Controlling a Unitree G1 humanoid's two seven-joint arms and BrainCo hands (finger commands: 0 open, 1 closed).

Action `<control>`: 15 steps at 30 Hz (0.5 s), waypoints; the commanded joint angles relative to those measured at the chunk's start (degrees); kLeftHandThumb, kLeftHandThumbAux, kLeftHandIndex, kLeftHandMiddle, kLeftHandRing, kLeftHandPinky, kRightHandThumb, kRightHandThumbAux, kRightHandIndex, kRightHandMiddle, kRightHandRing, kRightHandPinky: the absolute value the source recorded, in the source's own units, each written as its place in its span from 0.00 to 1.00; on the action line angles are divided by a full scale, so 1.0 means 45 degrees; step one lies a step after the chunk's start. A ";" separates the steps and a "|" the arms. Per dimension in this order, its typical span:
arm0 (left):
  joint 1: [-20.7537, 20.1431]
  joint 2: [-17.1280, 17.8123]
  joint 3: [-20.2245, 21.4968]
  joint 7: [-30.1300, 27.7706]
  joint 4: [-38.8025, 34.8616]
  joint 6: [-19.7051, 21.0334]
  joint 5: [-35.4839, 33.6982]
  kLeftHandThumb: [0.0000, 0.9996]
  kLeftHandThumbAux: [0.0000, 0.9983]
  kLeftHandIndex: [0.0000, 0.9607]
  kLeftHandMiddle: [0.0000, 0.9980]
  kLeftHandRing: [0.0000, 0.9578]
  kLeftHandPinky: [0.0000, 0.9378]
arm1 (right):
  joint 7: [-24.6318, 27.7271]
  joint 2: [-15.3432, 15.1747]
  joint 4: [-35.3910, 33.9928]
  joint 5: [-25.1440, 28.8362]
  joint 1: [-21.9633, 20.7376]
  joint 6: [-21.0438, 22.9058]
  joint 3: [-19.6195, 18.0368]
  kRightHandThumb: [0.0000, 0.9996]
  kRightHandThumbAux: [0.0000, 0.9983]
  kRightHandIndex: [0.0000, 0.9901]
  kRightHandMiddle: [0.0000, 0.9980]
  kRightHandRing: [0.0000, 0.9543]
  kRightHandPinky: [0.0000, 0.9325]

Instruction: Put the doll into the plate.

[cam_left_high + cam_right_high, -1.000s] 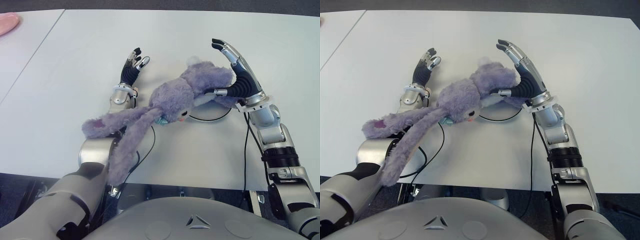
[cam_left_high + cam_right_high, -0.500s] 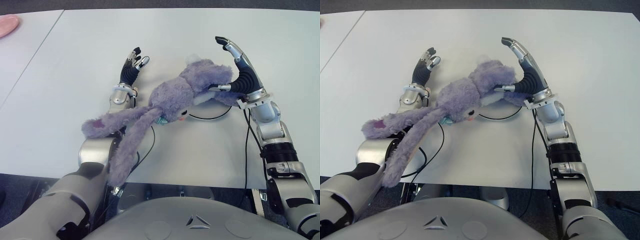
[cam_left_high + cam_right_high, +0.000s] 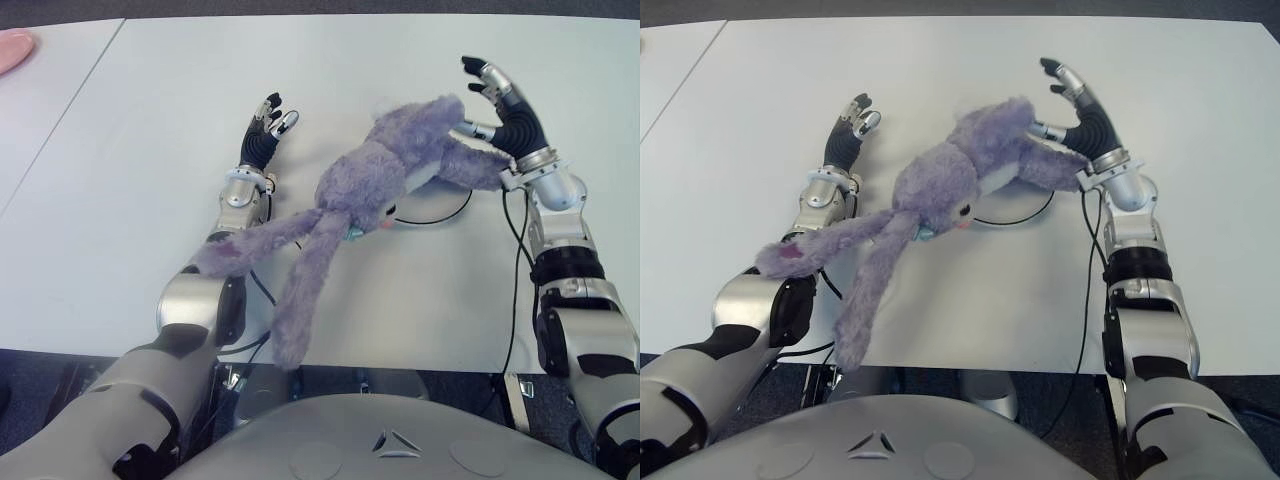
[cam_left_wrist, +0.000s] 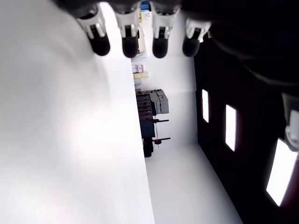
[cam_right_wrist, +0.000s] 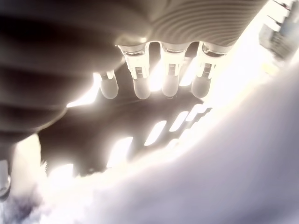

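Purple plush bunny [image 3: 375, 180] has slid right with the right hand [image 3: 505, 115], fingers still extended, not clamped; plate rim [image 3: 440, 215] partly exposed. Left hand [image 3: 262, 140] idle, fingers spread.

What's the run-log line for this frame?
doll: draped over right hand | fingers extended | left hand: open, idle left of doll | plate: partly visible

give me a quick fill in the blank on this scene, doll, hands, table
1. The fur of the doll is ____ in colour.
2. The doll's long ears hang over the robot's ____ forearm.
3. The right hand shows at the doll's body with its fingers ____, not closed around it.
4. The left hand shows over the white ____, holding nothing.

Missing words: purple; left; extended; table
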 commanded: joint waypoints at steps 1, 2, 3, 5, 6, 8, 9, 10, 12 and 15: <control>0.2919 -0.0618 -0.0268 0.0136 0.2154 0.2100 0.0391 0.00 0.43 0.03 0.06 0.05 0.02 | 0.1404 0.0388 0.1384 0.1764 -0.0931 0.0404 -0.0968 0.23 0.56 0.13 0.11 0.06 0.03; 0.2918 -0.0618 -0.0264 0.0132 0.2154 0.2100 0.0386 0.00 0.43 0.03 0.06 0.05 0.02 | 0.1533 0.0432 0.1472 0.1926 -0.0995 0.0397 -0.1073 0.24 0.56 0.13 0.12 0.06 0.03; 0.2916 -0.0621 -0.0254 0.0124 0.2155 0.2111 0.0373 0.00 0.43 0.03 0.06 0.05 0.02 | 0.1656 0.0494 0.1577 0.2137 -0.1073 0.0411 -0.1214 0.25 0.58 0.14 0.12 0.07 0.05; 0.2911 -0.0626 -0.0238 0.0113 0.2156 0.2133 0.0353 0.00 0.43 0.03 0.06 0.05 0.02 | 0.1849 0.0585 0.1755 0.2449 -0.1198 0.0426 -0.1429 0.27 0.62 0.15 0.13 0.08 0.09; 0.2909 -0.0628 -0.0233 0.0111 0.2157 0.2142 0.0348 0.00 0.43 0.03 0.06 0.05 0.02 | 0.1919 0.0612 0.1828 0.2533 -0.1242 0.0420 -0.1500 0.29 0.64 0.15 0.14 0.09 0.11; 0.2911 -0.0628 -0.0224 0.0106 0.2155 0.2127 0.0340 0.00 0.43 0.03 0.06 0.04 0.02 | 0.2090 0.0709 0.1979 0.2798 -0.1351 0.0440 -0.1695 0.30 0.66 0.15 0.14 0.10 0.13; 0.2912 -0.0627 -0.0222 0.0105 0.2155 0.2121 0.0339 0.00 0.43 0.03 0.06 0.04 0.02 | 0.2152 0.0734 0.2033 0.2868 -0.1386 0.0436 -0.1752 0.30 0.68 0.15 0.15 0.10 0.14; 0.2917 -0.0636 -0.0223 0.0109 0.2154 0.2108 0.0340 0.00 0.42 0.03 0.06 0.04 0.02 | 0.2221 0.0756 0.2088 0.2954 -0.1415 0.0441 -0.1828 0.31 0.69 0.15 0.15 0.11 0.15; 0.2923 -0.0644 -0.0233 0.0115 0.2152 0.2084 0.0349 0.00 0.42 0.03 0.06 0.05 0.02 | 0.2332 0.0823 0.2227 0.3168 -0.1491 0.0495 -0.2021 0.31 0.71 0.15 0.15 0.12 0.16; 0.2919 -0.0640 -0.0252 0.0117 0.2152 0.2093 0.0367 0.00 0.42 0.03 0.06 0.05 0.02 | 0.2443 0.0949 0.2408 0.3471 -0.1590 0.0582 -0.2300 0.32 0.75 0.15 0.16 0.13 0.17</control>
